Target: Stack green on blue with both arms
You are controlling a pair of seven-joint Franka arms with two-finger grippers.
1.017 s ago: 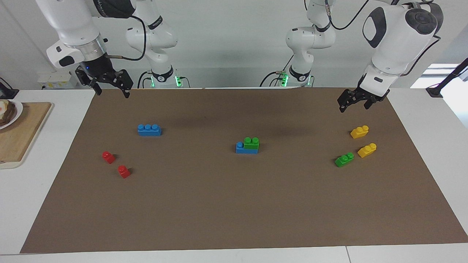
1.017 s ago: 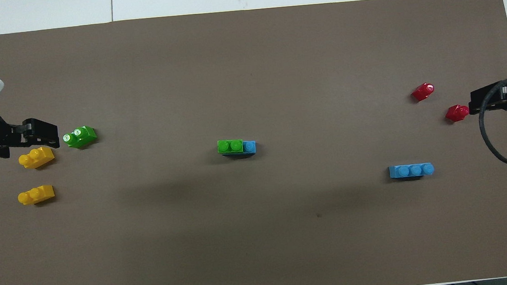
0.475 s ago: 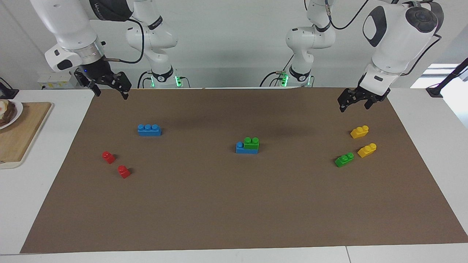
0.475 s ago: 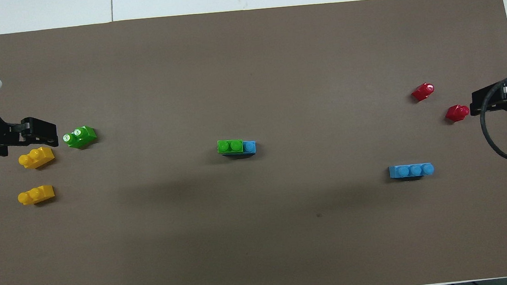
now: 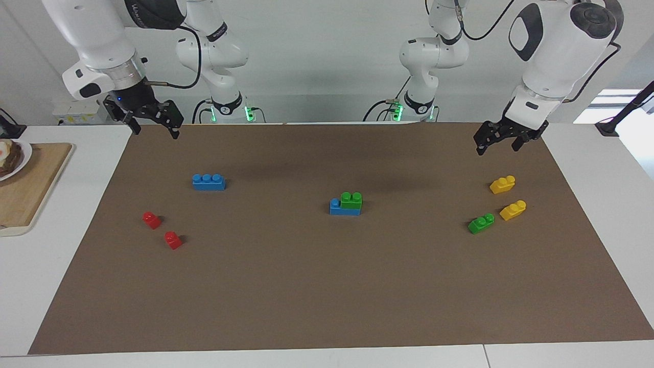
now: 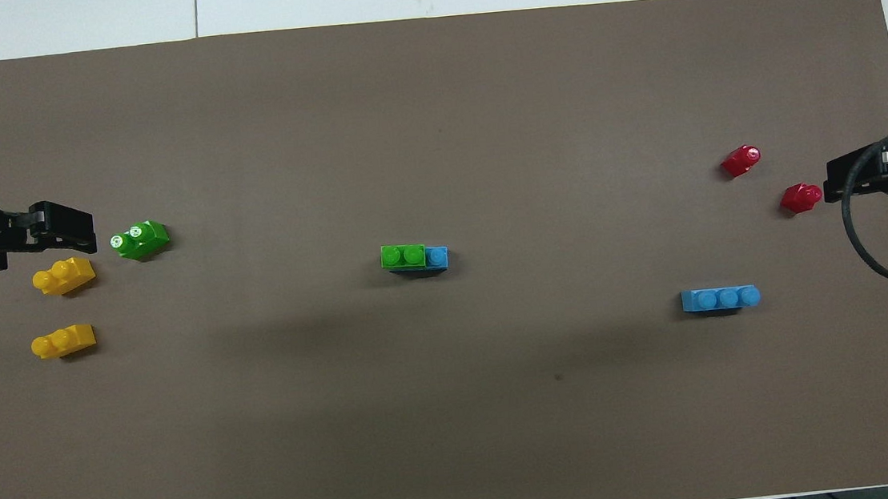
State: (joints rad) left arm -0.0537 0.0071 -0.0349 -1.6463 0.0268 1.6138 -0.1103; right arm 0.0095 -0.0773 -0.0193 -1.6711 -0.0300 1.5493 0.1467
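Observation:
A green brick [image 5: 351, 199] sits stacked on a blue brick [image 5: 337, 207] at the middle of the mat; the stack also shows in the overhead view, green [image 6: 403, 255] on blue [image 6: 437, 257], with one blue stud left bare. A second blue brick [image 5: 208, 182] [image 6: 720, 299] lies alone toward the right arm's end. A second green brick [image 5: 481, 223] [image 6: 140, 240] lies toward the left arm's end. My left gripper [image 5: 496, 146] [image 6: 85, 233] hangs open and empty over the mat beside the yellow bricks. My right gripper [image 5: 155, 130] [image 6: 832, 182] hangs open and empty over the mat's end near the red bricks.
Two yellow bricks [image 5: 502, 184] [image 5: 513, 210] lie beside the loose green one. Two red bricks [image 5: 151, 220] [image 5: 173, 239] lie farther from the robots than the lone blue brick. A wooden board [image 5: 30, 189] with a plate lies off the brown mat [image 5: 327, 286] at the right arm's end.
Both grippers have barely moved. No brick has moved.

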